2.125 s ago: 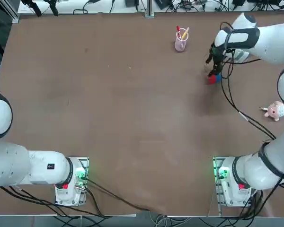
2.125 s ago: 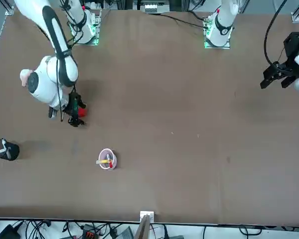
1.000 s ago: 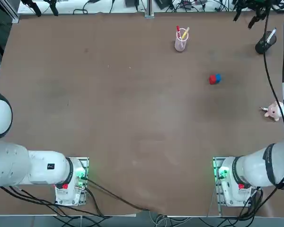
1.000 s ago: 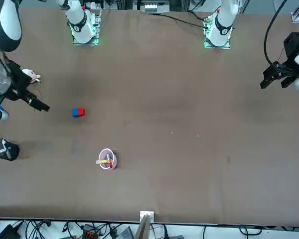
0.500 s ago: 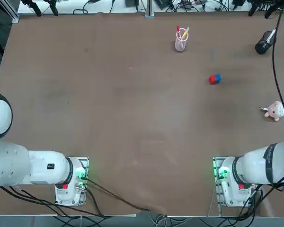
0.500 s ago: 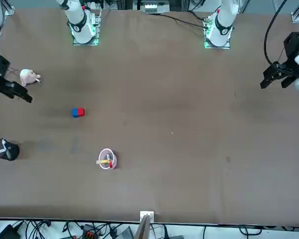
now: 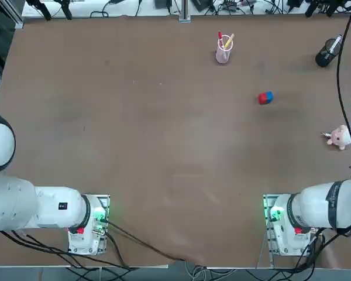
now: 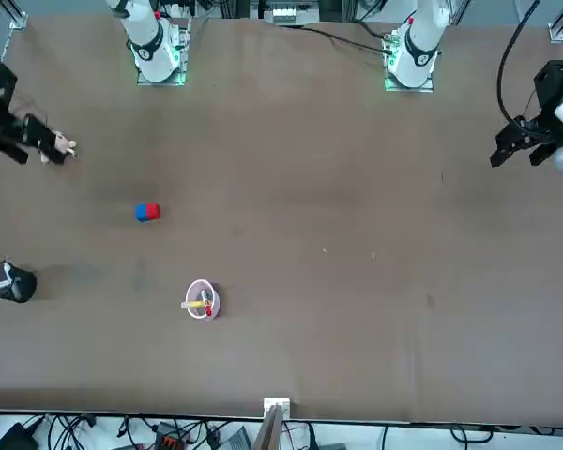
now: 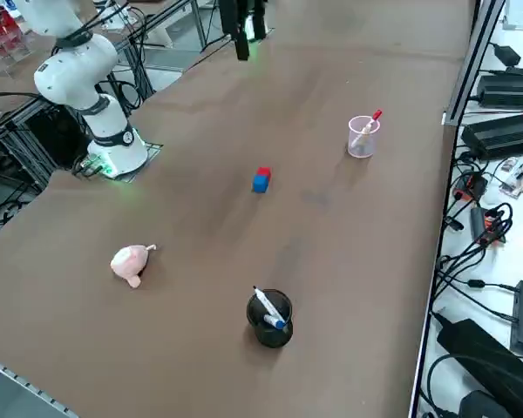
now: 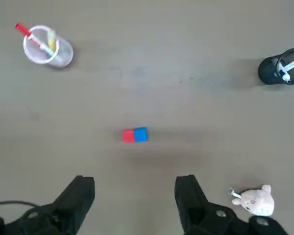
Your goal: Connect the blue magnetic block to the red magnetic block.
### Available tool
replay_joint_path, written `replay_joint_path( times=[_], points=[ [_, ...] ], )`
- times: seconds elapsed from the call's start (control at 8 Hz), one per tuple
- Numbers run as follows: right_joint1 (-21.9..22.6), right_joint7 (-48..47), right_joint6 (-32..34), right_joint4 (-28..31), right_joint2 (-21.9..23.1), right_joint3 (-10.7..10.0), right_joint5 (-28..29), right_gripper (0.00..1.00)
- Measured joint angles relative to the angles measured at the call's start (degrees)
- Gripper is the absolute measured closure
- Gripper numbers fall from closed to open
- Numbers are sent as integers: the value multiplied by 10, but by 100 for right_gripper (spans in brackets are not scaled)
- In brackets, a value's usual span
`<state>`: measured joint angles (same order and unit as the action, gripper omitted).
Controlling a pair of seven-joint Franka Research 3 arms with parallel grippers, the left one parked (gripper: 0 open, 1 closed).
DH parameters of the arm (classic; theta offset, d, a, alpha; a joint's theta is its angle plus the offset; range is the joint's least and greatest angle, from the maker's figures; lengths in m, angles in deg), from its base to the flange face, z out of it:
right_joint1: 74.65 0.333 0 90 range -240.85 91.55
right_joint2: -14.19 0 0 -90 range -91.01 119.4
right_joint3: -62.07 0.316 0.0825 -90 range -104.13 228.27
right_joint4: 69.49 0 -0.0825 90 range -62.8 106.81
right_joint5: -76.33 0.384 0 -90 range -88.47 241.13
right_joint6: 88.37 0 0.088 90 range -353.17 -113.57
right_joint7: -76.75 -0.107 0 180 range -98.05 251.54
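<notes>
The blue block (image 10: pixel 140 134) and red block (image 10: pixel 128 136) touch on the surface (image 8: pixel 310 187); the right hand (image 10: pixel 134 203) hovers above, fingers apart, holding nothing.

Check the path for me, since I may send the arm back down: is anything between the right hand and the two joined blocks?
Nothing visible: the open right hand hangs above, with no object between it and the red block and blue block.

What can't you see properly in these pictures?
- The right gripper's upper part: cut off by the wrist view's edge.
- The black cup's far side: cut off by the wrist view's edge.
- The blocks' touching faces, red and blue: hidden against each other in every view.
- The toy's face: turned away, side view.
</notes>
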<state>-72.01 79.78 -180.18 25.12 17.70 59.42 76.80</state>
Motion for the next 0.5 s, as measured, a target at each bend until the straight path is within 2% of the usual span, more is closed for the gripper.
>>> replay_joint_path(
  times=[0.25, 0.5],
  points=[
    [21, 41, 21, 4, 19, -21, -2, 0],
    [34, 47, 24, 8, 22, -32, -2, 0]
  ],
)
